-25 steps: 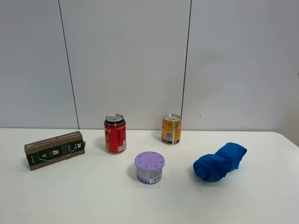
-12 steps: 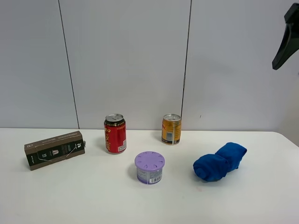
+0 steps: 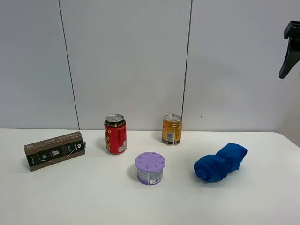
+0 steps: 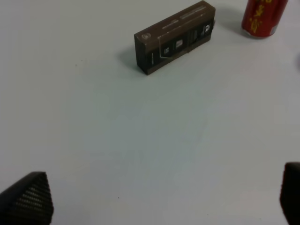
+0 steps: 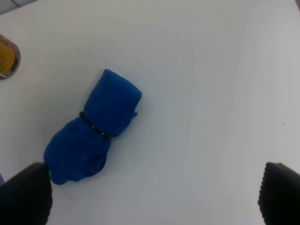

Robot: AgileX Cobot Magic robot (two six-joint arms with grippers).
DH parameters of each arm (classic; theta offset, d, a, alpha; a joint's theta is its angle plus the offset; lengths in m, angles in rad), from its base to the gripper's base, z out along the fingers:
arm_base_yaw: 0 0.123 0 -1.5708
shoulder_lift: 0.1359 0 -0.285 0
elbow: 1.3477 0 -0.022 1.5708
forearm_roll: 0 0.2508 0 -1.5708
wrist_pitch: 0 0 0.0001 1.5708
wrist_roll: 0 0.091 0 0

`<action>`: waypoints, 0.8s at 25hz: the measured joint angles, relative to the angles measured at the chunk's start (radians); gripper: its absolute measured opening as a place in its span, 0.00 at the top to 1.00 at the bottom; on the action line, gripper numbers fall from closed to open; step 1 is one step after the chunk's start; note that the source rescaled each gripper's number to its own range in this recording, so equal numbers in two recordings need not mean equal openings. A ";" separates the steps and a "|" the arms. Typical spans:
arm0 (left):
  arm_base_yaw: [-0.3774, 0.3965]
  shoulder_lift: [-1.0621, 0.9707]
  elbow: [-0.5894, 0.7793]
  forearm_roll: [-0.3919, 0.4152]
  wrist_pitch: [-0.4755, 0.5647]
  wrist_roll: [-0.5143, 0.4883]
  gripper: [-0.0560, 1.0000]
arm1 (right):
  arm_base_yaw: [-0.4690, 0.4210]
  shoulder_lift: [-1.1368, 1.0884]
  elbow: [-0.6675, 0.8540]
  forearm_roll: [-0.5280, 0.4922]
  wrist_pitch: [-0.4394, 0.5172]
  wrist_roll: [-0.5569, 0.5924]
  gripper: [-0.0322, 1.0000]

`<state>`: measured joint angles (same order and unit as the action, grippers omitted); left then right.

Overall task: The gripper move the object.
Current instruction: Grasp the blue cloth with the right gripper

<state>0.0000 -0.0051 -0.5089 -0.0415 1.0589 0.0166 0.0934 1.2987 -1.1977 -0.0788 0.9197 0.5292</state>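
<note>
A blue rolled cloth (image 3: 220,162) lies on the white table at the right. It also shows in the right wrist view (image 5: 93,127), bound by a thin black band. My right gripper (image 5: 152,194) hangs high above it, open and empty; a black finger of it shows at the top right edge of the high view (image 3: 290,49). A brown box (image 3: 55,150) lies at the left and also shows in the left wrist view (image 4: 174,37). My left gripper (image 4: 159,197) is open and empty, well above the bare table short of the box.
A red can (image 3: 115,134) and a gold can (image 3: 171,130) stand near the back wall. A purple-lidded tub (image 3: 150,168) sits in the middle. The red can (image 4: 262,18) shows beside the box in the left wrist view. The gold can (image 5: 7,57) shows at the right wrist view's edge.
The right gripper's black finger came into the high view at the top right, then shifted right and slightly down. The objects on the table have not moved.
</note>
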 joint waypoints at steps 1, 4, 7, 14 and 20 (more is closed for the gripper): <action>0.000 0.000 0.000 0.000 0.000 0.000 0.00 | 0.000 0.000 0.000 0.017 0.000 -0.002 0.19; 0.000 0.000 0.000 0.000 0.000 0.000 0.00 | 0.000 0.000 0.000 0.069 -0.005 -0.032 0.19; 0.000 0.000 0.000 0.000 0.000 0.000 0.00 | 0.000 0.002 0.000 0.094 -0.029 -0.044 0.19; 0.000 0.000 0.000 0.000 0.000 0.000 0.00 | -0.001 0.091 -0.003 0.249 -0.065 -0.034 0.21; 0.000 0.000 0.000 0.000 0.000 0.000 0.00 | -0.001 0.246 -0.003 0.353 -0.098 -0.020 0.24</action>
<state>0.0000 -0.0051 -0.5089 -0.0415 1.0589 0.0166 0.0924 1.5448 -1.2011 0.2743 0.8218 0.5093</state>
